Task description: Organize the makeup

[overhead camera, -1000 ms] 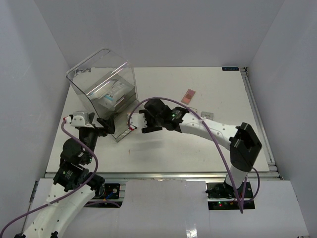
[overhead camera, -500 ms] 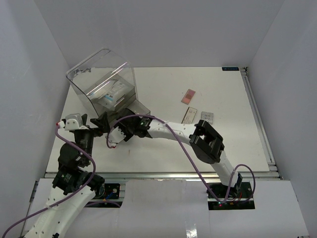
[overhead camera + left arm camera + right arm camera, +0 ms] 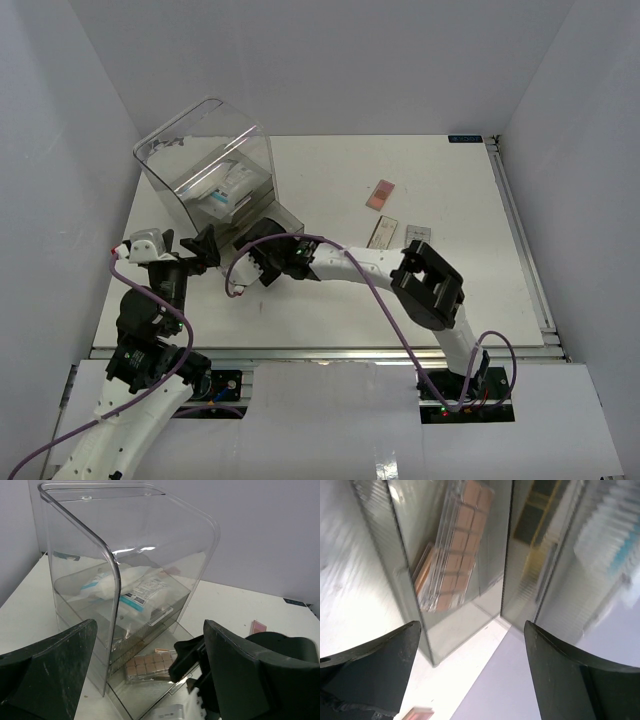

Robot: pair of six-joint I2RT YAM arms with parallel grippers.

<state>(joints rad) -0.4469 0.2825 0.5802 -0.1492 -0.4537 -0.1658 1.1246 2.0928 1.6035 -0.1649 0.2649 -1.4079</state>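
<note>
A brown palette (image 3: 150,666) of square pans lies flat in the pulled-out bottom drawer (image 3: 262,228) of the clear box. The same brown palette (image 3: 455,550) shows through the drawer wall in the right wrist view. My right gripper (image 3: 472,670) is open just outside the drawer's front, with nothing between its fingers. The left gripper (image 3: 150,680) is open in front of the box, apart from it. Sachets (image 3: 135,590) with white-blue print lie in an upper drawer. A pink palette (image 3: 381,193), a pale strip (image 3: 383,233) and a small grey item (image 3: 418,236) lie on the table to the right.
The tall clear plastic box (image 3: 210,165) stands at the back left, its open drawer reaching toward both grippers. The right arm stretches across the table's middle with its purple cable (image 3: 350,262) looped above it. White walls close in the table on three sides.
The right gripper carried the brown palette left to the drawer, opened, and the palette now lies inside. The left gripper shifted slightly and stayed open.
</note>
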